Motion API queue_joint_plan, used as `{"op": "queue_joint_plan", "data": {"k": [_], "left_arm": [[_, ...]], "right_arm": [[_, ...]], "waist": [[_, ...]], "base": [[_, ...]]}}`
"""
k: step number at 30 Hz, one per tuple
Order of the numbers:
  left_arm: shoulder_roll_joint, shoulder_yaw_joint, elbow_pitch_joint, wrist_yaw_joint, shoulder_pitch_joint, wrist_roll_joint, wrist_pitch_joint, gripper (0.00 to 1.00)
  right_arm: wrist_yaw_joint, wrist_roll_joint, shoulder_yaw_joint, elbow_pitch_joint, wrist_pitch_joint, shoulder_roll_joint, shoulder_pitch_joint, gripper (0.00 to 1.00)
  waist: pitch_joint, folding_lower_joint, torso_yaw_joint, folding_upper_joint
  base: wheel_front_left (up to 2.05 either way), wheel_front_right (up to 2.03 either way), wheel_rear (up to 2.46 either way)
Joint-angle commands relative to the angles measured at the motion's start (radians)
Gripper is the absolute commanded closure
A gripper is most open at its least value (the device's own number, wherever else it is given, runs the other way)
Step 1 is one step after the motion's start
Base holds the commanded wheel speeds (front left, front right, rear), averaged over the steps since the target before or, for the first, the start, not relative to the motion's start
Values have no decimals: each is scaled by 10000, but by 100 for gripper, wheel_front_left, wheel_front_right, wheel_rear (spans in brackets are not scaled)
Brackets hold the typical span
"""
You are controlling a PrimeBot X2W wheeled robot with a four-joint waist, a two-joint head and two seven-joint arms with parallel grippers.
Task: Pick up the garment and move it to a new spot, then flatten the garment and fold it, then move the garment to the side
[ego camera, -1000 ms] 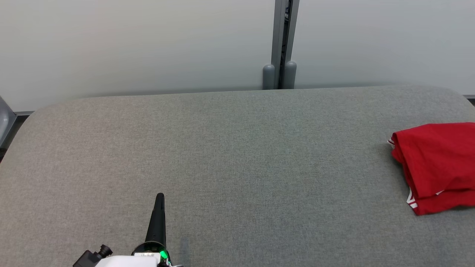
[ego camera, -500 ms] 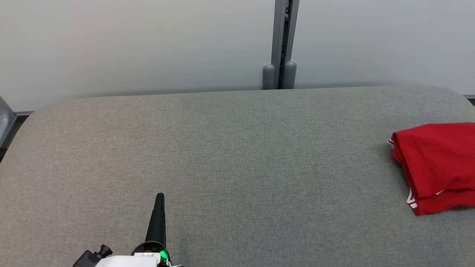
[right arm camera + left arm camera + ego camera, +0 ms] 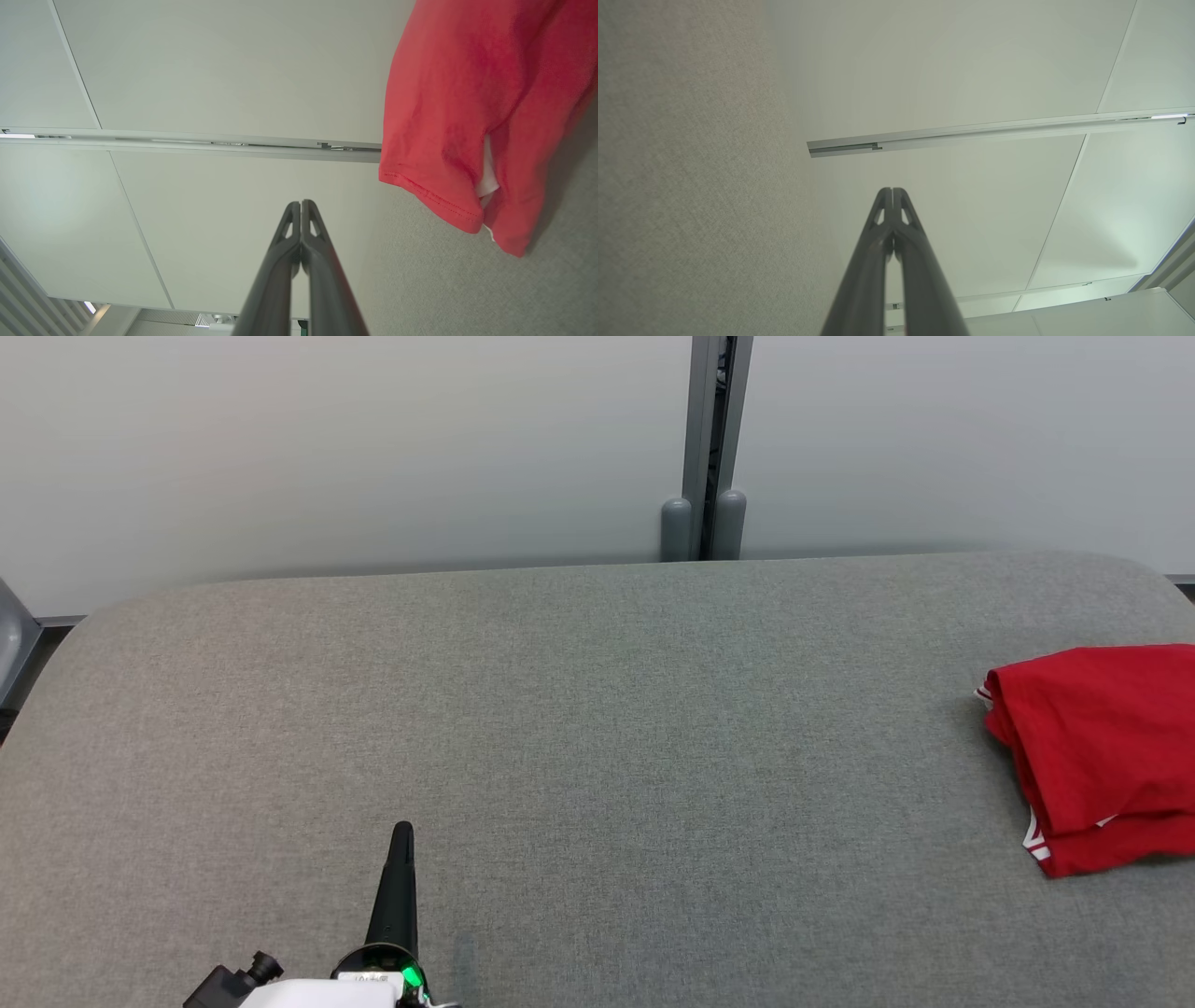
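left tool (image 3: 401, 833) sits low over the near left of the table (image 3: 597, 728), its two dark fingers pressed together to the tips and holding nothing. right tool (image 3: 301, 204) is likewise closed and empty; in its wrist view the fingers point past the garment (image 3: 458, 116) toward the pale wall panels (image 3: 210, 70), near the cloth but apart from it. garment: red with white trim, lying on the far right of the table as a loosely folded, rumpled bundle, cut by the right edge of the head view and well apart from the left tool. assessment: the bundle reads as either awaiting pick-up or already set aside; the frames do not settle which. hazards, should a grasp follow: a tool brought down closed would shove the cloth and bunch it rather than take it, so the fingers need to part first; a pinch on the top layer alone would let the lower layers trail and drag on the grey fabric surface, spoiling any fold; how close the bundle lies to the table's right edge is out of view, so a sideways push could carry it over unnoticed; the left tool would need a long reach across to assist
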State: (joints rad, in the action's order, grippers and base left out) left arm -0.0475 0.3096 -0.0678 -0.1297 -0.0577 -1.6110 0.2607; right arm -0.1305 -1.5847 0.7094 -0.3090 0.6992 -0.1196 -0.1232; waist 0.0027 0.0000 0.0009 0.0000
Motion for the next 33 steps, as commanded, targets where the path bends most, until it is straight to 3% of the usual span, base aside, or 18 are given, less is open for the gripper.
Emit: {"op": "queue_joint_plan", "data": {"k": [1,33], "left_arm": [[-17,-22,33,-51,133,8,23,100],[-18,-22,35,-53,132,8,23,100]], "right_arm": [[-4,9,54,-31,45,-8,-95,100],[-4,82,111,-32,101,15,-130,100]], "waist": [[0,0,0,0],[0,0,0,0]], "base": [[0,0,0],[0,0,0]]}}
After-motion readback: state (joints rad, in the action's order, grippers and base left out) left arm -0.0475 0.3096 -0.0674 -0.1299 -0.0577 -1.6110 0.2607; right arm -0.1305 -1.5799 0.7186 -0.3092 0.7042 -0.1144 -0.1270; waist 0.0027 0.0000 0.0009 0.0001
